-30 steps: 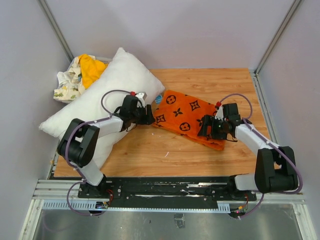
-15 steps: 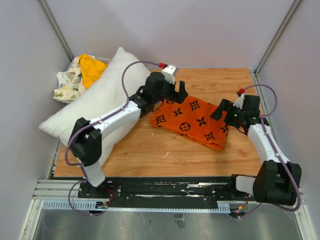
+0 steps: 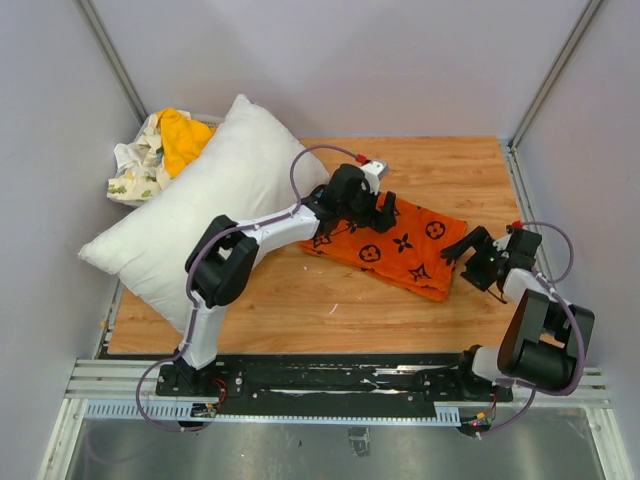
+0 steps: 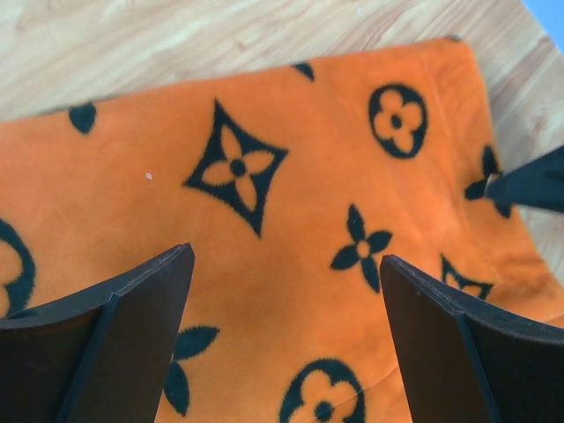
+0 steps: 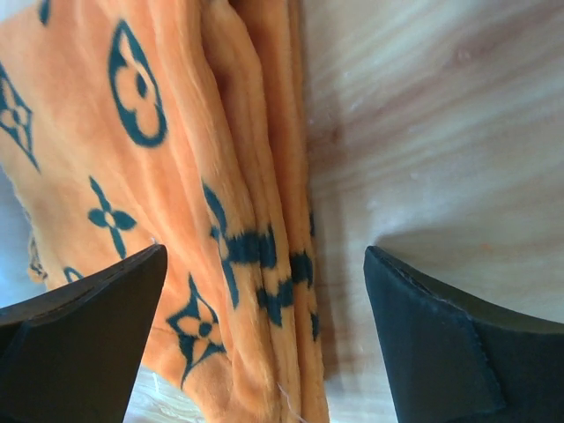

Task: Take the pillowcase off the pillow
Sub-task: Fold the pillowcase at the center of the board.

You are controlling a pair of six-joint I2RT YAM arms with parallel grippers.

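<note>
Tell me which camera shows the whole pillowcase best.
Top external: the pillowcase shows nearly whole on the table, the left gripper covering one part. Left wrist shows only a patch of print; right wrist only its layered edge.

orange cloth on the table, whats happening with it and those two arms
The pillowcase lies flat on the wooden table, already off the pillow, which sits bare and white at the table's left side. The left gripper hovers open over the middle of the pillowcase. The right gripper is open at its right edge, spanning fabric and wood. Neither holds anything.
</note>
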